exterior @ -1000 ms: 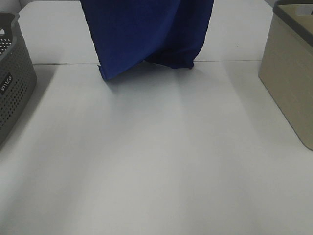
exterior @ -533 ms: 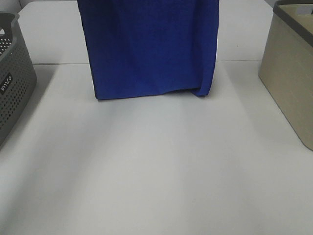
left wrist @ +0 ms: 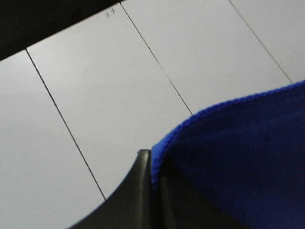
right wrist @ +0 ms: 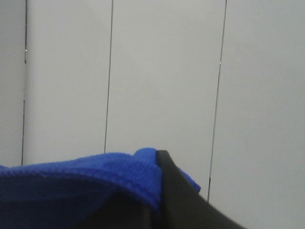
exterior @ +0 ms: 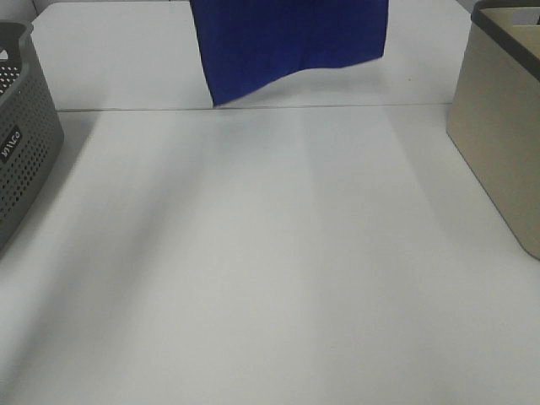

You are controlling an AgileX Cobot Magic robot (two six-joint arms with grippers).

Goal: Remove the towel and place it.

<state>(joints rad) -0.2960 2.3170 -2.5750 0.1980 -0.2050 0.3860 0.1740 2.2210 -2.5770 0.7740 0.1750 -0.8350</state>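
My left gripper (left wrist: 151,164) and right gripper (right wrist: 161,176) stay clamped on the towel (exterior: 287,38). Its hem just rose higher over the far table (exterior: 270,253), so placing comes next.

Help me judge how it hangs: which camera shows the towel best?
The exterior high view: the towel hangs as a wide sheet, lower edge slanted, top cropped. The left wrist view shows only an edge pinched in the left gripper; the right wrist view, another in the right gripper.

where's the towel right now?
Exterior high view: the towel hangs at top centre, over the far end of the table, between the grey basket on the left and beige bin on the right.
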